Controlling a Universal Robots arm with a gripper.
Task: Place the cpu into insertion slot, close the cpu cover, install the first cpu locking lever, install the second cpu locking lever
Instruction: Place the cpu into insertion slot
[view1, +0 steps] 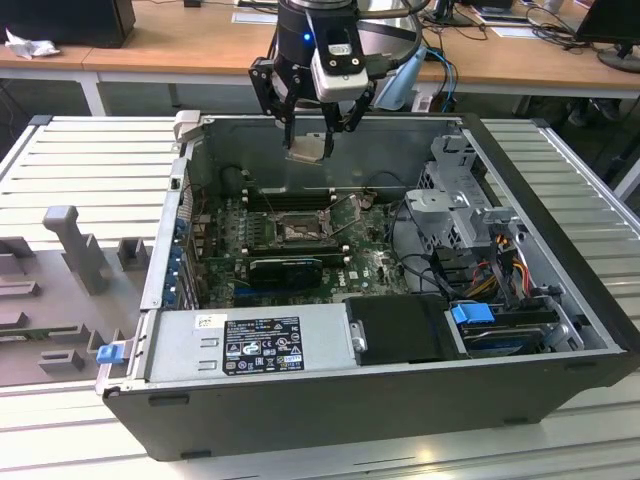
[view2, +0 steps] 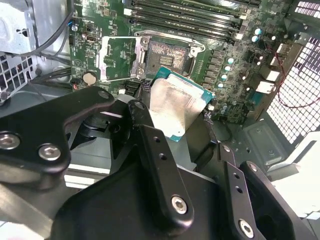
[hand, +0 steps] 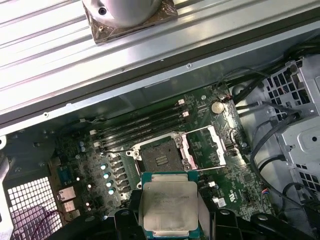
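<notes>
Gripper (view1: 314, 136) in the upper centre of the exterior view, clamped on the cpu (view1: 306, 150), held high over the open computer case (view1: 560, 300), insertion slot (view1: 297, 230) bare at frame centre on the green board (view1: 375, 265), cpu cover (hand: 207, 146) flipped open beside the slot in the first wrist view

Open PC case (view1: 400, 400) sat on ribbed grey table (view1: 90, 150). PSU (view1: 250, 345) was nearest the exterior camera, drive cage (view1: 450, 195) on the exterior view's right, wooden desks (view1: 170, 45) behind.
</notes>
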